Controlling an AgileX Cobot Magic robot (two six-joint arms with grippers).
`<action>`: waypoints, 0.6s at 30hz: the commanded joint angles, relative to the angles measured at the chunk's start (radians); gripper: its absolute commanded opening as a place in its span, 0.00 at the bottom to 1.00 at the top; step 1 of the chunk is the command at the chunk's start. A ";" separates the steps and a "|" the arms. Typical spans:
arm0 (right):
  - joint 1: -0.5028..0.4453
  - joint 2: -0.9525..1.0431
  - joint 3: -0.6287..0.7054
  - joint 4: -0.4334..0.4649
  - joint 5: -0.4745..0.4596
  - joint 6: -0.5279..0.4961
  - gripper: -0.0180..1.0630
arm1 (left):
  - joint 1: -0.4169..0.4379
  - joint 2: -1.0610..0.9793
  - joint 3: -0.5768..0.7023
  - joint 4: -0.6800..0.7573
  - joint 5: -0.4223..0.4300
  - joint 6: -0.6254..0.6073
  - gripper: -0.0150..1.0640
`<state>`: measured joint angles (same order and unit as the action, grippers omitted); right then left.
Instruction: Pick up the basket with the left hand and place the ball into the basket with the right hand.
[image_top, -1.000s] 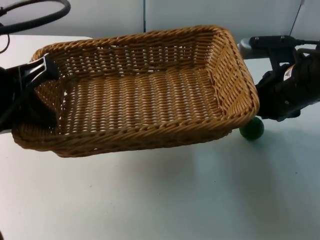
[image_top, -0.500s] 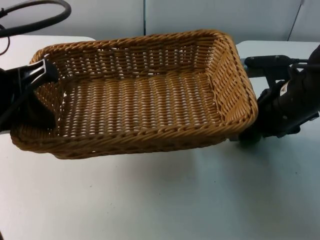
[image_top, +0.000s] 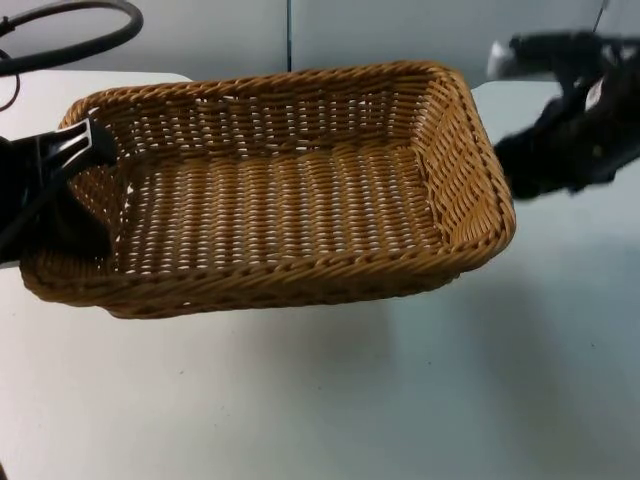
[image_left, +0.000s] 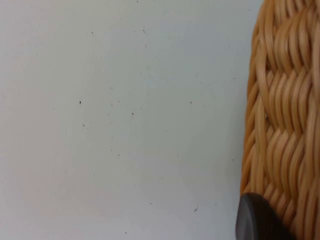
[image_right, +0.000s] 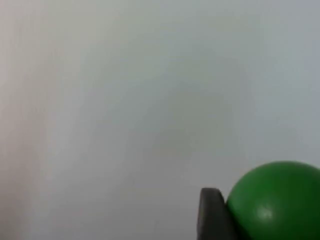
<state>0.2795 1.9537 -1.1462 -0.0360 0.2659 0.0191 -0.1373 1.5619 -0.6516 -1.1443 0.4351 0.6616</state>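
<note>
L gripper (image_top: 85, 150) clamps basket (image_top: 290, 190) rim; ball (image_right: 275, 202) against R gripper fingertip (image_right: 212, 215), prob gripped

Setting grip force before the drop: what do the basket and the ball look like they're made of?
Basket: woven wicker or rattan-like strands, tan with a slight sheen, open gaps in the weave; could be synthetic. It looks stiff, held at its end by the left claw.
Ball: smooth green surface with a small highlight, probably plastic or rubber; which one, I cannot tell. It sits in the right claw, beside the basket.

White table (image_top: 330, 400), grey partition wall (image_top: 220, 35)
</note>
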 joint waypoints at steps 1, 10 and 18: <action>-0.034 -0.068 -0.108 -0.016 0.079 -0.007 0.01 | 0.001 -0.014 -0.001 -0.008 0.016 -0.007 0.01; 0.041 -0.147 -0.449 0.437 0.580 -0.526 0.01 | 0.001 -0.014 -0.001 0.010 0.008 -0.007 0.01; 0.187 -0.125 -0.447 0.660 0.714 -0.619 0.01 | 0.001 -0.014 -0.001 -0.033 -0.020 -0.009 0.01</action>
<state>0.4295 1.8191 -1.5894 0.6046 0.9473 -0.5837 -0.1373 1.5619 -0.6516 -1.1260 0.4162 0.6616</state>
